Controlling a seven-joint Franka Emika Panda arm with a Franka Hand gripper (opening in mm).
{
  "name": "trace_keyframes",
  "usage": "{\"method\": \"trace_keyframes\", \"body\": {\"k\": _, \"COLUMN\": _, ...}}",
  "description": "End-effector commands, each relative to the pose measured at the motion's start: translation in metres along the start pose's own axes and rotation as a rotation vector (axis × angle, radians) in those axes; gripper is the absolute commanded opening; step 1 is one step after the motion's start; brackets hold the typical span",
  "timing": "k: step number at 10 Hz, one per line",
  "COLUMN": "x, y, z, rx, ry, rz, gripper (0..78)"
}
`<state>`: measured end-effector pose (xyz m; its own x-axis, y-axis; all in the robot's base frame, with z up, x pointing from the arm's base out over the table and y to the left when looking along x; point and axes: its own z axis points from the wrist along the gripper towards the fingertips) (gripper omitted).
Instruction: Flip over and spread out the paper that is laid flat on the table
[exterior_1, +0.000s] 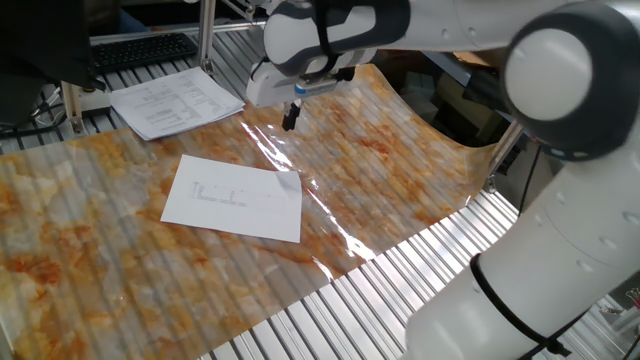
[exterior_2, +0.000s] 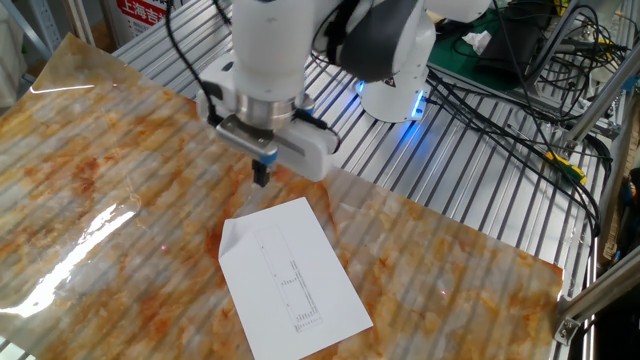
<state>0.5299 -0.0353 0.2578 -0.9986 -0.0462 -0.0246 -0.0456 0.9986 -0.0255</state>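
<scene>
The paper (exterior_1: 234, 198) is a single white sheet with faint grey print facing up. It lies flat on the orange-and-grey marbled sheet of the table (exterior_1: 120, 270). It also shows in the other fixed view (exterior_2: 290, 279), with one corner slightly curled. My gripper (exterior_1: 291, 118) hangs above the table beyond the paper's far edge, apart from it. Its fingers are together and hold nothing. In the other fixed view the gripper (exterior_2: 261, 176) is just past the paper's far edge.
A thicker stack of printed sheets (exterior_1: 176, 101) lies at the back left, with a keyboard (exterior_1: 140, 48) behind it. Bare metal slats (exterior_1: 380, 300) run along the front right. Cables (exterior_2: 520, 90) and the robot base (exterior_2: 395, 85) stand past the marbled sheet.
</scene>
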Motion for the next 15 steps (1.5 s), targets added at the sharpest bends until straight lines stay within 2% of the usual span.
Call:
{"method": "trace_keyframes", "body": {"k": 1, "x": -0.01, "y": -0.017, "z": 0.013, "rx": -0.03, "ry": -0.012, "rz": -0.01, "gripper": 0.0}}
{"method": "trace_keyframes", "body": {"k": 2, "x": -0.012, "y": -0.02, "z": 0.018, "rx": -0.045, "ry": -0.012, "rz": -0.009, "gripper": 0.0}}
{"method": "trace_keyframes", "body": {"k": 4, "x": -0.014, "y": -0.023, "z": 0.029, "rx": -0.047, "ry": -0.016, "rz": 0.004, "gripper": 0.0}}
{"method": "trace_keyframes", "body": {"k": 6, "x": -0.016, "y": -0.026, "z": 0.043, "rx": -0.057, "ry": -0.033, "rz": 0.004, "gripper": 0.0}}
{"method": "trace_keyframes", "body": {"k": 7, "x": -0.016, "y": -0.026, "z": 0.043, "rx": -0.057, "ry": -0.033, "rz": 0.004, "gripper": 0.0}}
{"method": "trace_keyframes", "body": {"k": 8, "x": -0.016, "y": -0.028, "z": 0.05, "rx": -0.063, "ry": -0.053, "rz": 0.01, "gripper": 0.0}}
{"method": "trace_keyframes", "body": {"k": 12, "x": -0.016, "y": -0.028, "z": 0.05, "rx": -0.06, "ry": -0.065, "rz": 0.029, "gripper": 0.0}}
{"method": "trace_keyframes", "body": {"k": 13, "x": -0.016, "y": -0.028, "z": 0.05, "rx": -0.059, "ry": -0.08, "rz": 0.029, "gripper": 0.0}}
{"method": "trace_keyframes", "body": {"k": 15, "x": -0.016, "y": -0.028, "z": 0.05, "rx": -0.053, "ry": -0.025, "rz": 0.048, "gripper": 0.0}}
